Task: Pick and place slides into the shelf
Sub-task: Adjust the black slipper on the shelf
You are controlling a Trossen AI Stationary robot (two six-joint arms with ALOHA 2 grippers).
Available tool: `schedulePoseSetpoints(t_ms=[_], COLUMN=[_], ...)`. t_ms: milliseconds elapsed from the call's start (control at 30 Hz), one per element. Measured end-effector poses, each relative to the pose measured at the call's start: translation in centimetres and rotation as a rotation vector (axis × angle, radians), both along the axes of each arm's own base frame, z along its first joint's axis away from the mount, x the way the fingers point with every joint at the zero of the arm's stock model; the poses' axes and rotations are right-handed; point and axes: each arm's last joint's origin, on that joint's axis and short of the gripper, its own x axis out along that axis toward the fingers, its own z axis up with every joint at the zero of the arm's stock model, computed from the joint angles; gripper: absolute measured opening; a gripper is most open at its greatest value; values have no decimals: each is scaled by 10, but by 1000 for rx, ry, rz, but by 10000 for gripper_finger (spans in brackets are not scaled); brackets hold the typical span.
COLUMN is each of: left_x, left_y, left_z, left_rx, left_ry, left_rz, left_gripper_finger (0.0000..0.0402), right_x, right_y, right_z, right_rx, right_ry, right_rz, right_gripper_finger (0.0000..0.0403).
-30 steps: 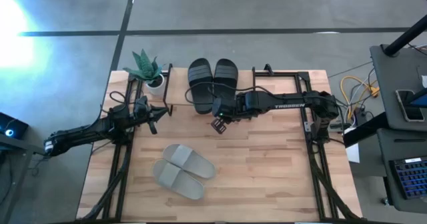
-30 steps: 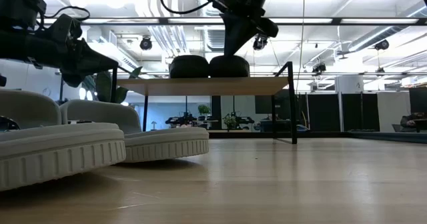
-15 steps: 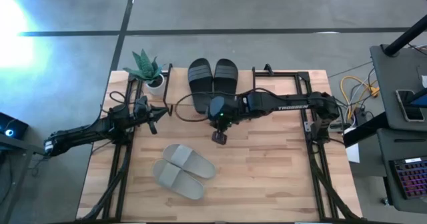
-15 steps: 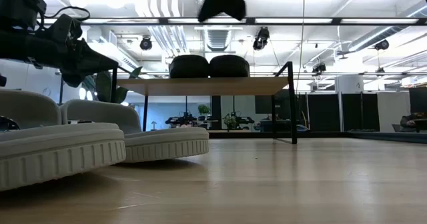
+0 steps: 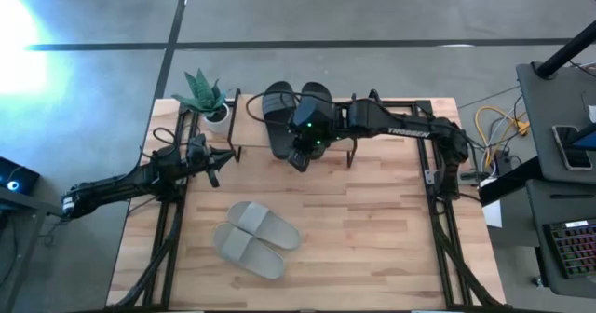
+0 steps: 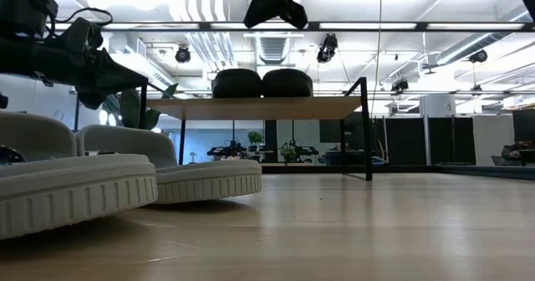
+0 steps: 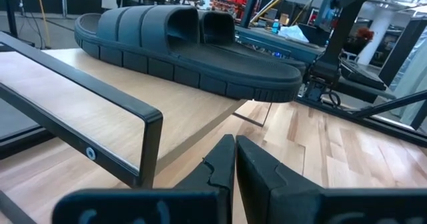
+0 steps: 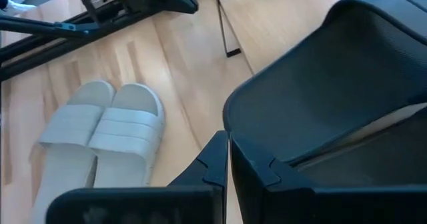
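The two black slides (image 5: 296, 110) lie side by side, soles down, on the shelf's wooden top (image 5: 250, 136) at the table's far middle; the low view shows them (image 6: 262, 83) on the board (image 6: 251, 107). The two grey slides (image 5: 255, 238) lie soles down on the table near its front. My right gripper (image 5: 300, 156) is shut and empty, high above the black slides' near ends; its wrist view (image 8: 229, 159) looks down on a black slide (image 8: 320, 84) and the grey pair (image 8: 100, 137). My left gripper (image 5: 223, 157) is shut and empty, left of the shelf, facing the black slides (image 7: 187, 44).
A small potted plant (image 5: 207, 97) stands at the table's far left, beside the shelf. Black metal frame rails run along the table's left (image 5: 168, 229) and right (image 5: 438, 210) sides. Bare tabletop (image 5: 372, 229) lies right of the grey slides.
My right gripper first swung out toward the table's near edge, then came back toward the far edge and rose. It now hangs high over the near ends of the black slides. The slides have not moved.
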Motion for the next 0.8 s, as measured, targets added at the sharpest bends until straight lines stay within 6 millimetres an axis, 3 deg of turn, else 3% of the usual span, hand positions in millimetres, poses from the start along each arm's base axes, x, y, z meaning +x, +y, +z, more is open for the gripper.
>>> schedulePoseSetpoints(t_ms=[200,433,633,800], left_x=[0,-1,-9,-16], left_y=[1,-1,-2,-2], left_z=[2,30,53,80], left_rx=[-26,-408,-251,-259], left_ry=[-36,-492,-708,-901], left_rz=[30,-66,-48,-41], left_gripper_finger=[0,0,0,0], right_x=[-2,-3,-5,-19], right_y=[6,5,4,2], right_z=[-3,-4,-5,-2], right_rx=[3,-2,-6,-101], right_ry=[37,47,73,158], right_rz=[13,5,-2,-84], right_gripper_finger=[11,11,11,11])
